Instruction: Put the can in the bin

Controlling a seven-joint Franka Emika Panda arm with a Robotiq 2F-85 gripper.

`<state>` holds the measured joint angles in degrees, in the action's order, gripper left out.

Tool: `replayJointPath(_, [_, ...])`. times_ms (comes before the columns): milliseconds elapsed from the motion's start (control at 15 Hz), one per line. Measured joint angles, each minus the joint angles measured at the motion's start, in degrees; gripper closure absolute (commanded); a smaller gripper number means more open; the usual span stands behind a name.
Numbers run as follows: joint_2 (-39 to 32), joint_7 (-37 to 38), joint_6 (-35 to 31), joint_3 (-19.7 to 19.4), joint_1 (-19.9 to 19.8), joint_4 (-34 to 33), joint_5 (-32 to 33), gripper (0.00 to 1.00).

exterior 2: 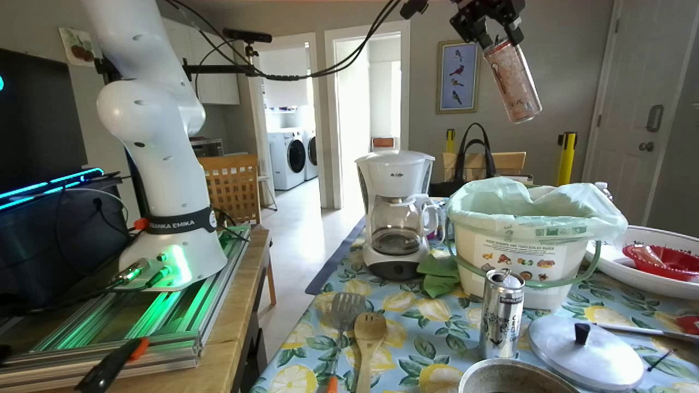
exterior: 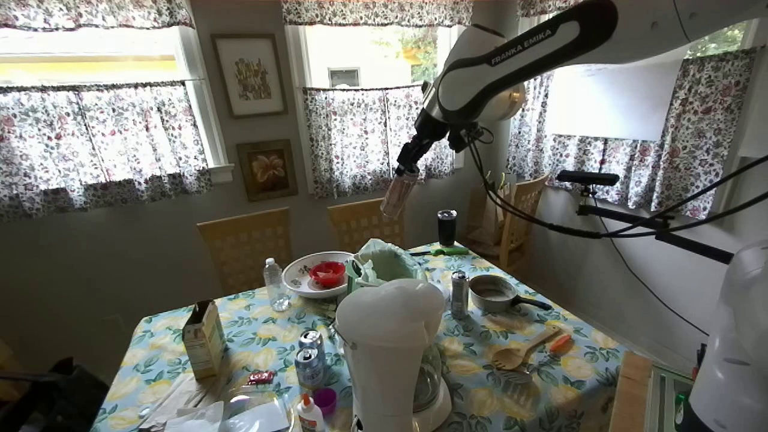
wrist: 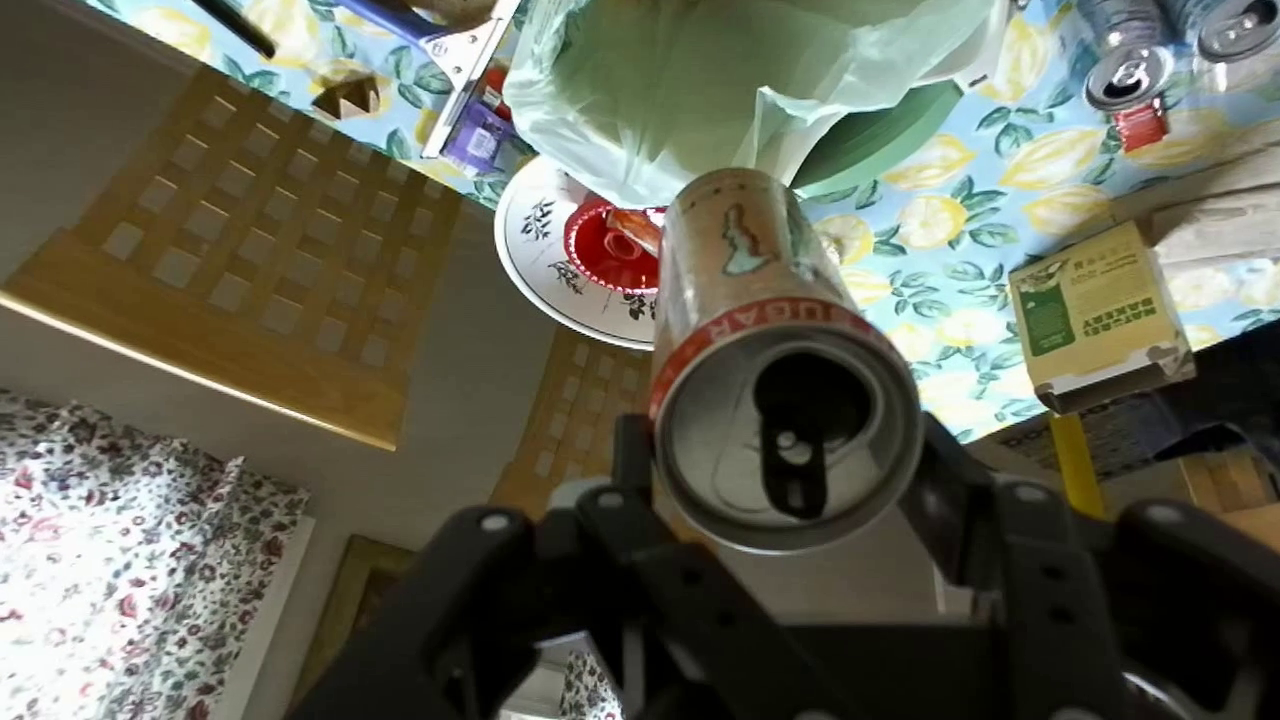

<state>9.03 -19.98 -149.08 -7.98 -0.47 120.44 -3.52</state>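
Note:
My gripper (exterior: pixel 408 170) is shut on a pinkish can with a red band (exterior: pixel 398 195). In an exterior view the gripper (exterior 2: pixel 499 39) holds this can (exterior 2: pixel 513 84) tilted, high above the table. In the wrist view the can's open silver top (wrist: pixel 790 440) faces the camera between the fingers. The bin is a white bucket (exterior 2: pixel 516 262) with a pale green liner, open at the top. The liner (wrist: pixel 660 100) shows beyond the can's far end in the wrist view. A silvery can (exterior 2: pixel 501 319) stands upright on the table beside the bin; it also shows in an exterior view (exterior: pixel 459 297).
A white coffee maker (exterior: pixel 384 342) stands close to the bin and partly hides it. A pan (exterior: pixel 492 293), a pot lid (exterior 2: pixel 587 352), a white bowl (exterior: pixel 294 277) and a water bottle (exterior: pixel 276 287) are around it. Two more cans (exterior: pixel 309 367) stand near a carton (exterior: pixel 204 342).

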Motion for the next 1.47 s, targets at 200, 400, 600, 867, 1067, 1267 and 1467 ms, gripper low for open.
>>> replayJointPath(200, [-1.3,-0.1,0.0,0.1,0.0,-1.3,-0.4,0.63])
replayJointPath(400, [-2.0,-0.2,0.0,0.3,0.0,-2.1,-0.8,0.63])
replayJointPath(600, [-2.2,-0.3,0.1,0.4,0.0,-2.3,-1.0,0.05])
replayJointPath(867, [-2.2,-0.5,0.1,0.4,0.0,-2.3,-1.1,0.0])
replayJointPath(1067, [-2.2,-0.7,0.1,0.4,0.0,-2.3,-1.1,0.0])
replayJointPath(1267, [-2.2,-0.7,0.1,0.4,0.0,-2.3,-1.1,0.0])
replayJointPath(1467, [-2.2,-0.2,1.2,0.4,-0.3,-2.3,-1.1,0.0])
